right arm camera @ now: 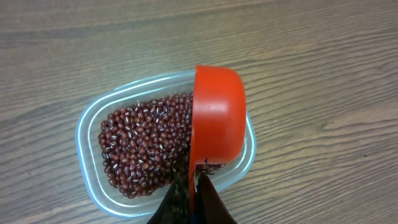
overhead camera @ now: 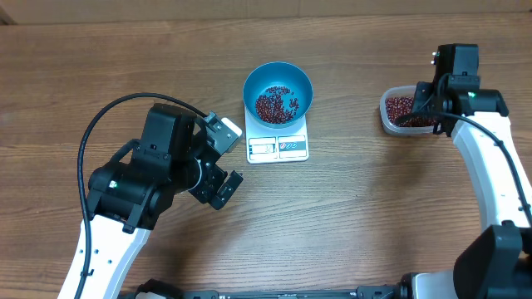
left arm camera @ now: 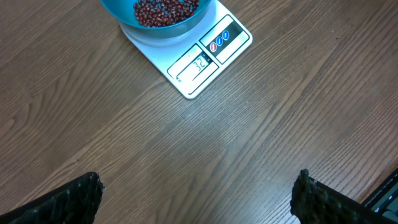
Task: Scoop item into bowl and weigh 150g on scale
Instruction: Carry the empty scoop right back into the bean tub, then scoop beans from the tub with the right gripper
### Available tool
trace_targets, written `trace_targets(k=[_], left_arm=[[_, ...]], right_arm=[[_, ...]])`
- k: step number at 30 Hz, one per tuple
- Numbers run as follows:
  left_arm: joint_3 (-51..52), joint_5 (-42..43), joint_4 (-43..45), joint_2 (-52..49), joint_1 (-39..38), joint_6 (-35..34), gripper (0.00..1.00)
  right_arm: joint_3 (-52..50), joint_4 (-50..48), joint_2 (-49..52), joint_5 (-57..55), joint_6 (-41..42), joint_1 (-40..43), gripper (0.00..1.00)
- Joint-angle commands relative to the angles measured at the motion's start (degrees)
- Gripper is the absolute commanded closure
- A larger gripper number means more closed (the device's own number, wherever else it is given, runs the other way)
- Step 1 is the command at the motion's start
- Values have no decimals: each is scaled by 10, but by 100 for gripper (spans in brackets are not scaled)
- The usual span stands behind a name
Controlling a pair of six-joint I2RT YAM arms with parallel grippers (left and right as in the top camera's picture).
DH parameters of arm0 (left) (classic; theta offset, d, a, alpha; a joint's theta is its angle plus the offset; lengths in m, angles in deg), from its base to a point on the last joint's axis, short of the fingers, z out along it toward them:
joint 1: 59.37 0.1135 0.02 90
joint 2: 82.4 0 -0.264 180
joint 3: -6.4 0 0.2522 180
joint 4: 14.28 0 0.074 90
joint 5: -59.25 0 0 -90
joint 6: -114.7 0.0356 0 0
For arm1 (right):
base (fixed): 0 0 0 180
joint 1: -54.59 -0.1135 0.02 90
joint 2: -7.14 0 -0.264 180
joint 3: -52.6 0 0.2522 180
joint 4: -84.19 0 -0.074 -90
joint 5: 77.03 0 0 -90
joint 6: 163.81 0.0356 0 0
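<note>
The right fingers are pinched tight on the thin handle of a red scoop. It stands tilted on edge over the 3 o'clock side of a clear plastic tub, its outer wall towards the wrist camera. It hides that end of the tub, and its rim hovers above the heap of dark red beans inside.

The left fingers are spread wide and grip nothing, hovering over bare bench at about 8 o'clock from the scale.

The blue bowl sits on the scale's 12 o'clock half with a shallow layer of beans in it. The display strip at 6 o'clock is uncovered. The tub lies well apart at 3 o'clock from the bowl, with only bare wood between them.
</note>
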Motion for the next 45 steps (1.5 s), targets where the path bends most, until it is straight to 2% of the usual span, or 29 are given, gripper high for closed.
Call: trace_targets(k=[1, 8, 17, 32, 45], left_arm=[[-12, -3, 0, -2, 2, 11, 1], [-12, -3, 0, -2, 2, 11, 0], [-12, -3, 0, -2, 2, 11, 0], [-12, -3, 0, -2, 2, 11, 0], [-12, -3, 0, -2, 2, 11, 0]], right_arm=[[3, 0, 19, 2, -18, 1, 96], [3, 0, 75, 2, -48, 1, 96], [3, 3, 114, 11, -48, 1, 96], [3, 25, 113, 207, -47, 20, 96], [3, 35, 113, 456, -43, 134, 96]])
